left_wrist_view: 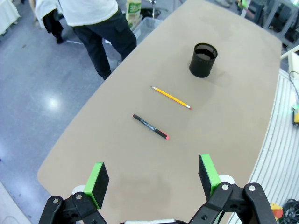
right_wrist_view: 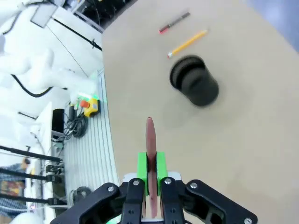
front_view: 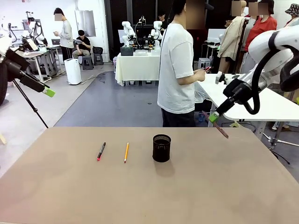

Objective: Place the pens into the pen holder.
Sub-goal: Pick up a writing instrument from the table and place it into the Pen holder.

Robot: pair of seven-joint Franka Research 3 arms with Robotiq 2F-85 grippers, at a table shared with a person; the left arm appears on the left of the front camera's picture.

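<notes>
The black mesh pen holder stands upright near the table's middle. To its left lie a yellow pencil and a black pen with a red end. High above the table's right side, my right gripper is shut on a reddish-brown pen that points down. In the right wrist view this pen sticks out between the shut pads, with the holder beyond it. My left gripper hangs open and empty, high off the table's left end, well to the left of the black pen, pencil and holder.
A person in a white T-shirt stands at the table's far edge, hands held at the chest. A white table stands behind my right arm. Bare tabletop spreads in front of the holder.
</notes>
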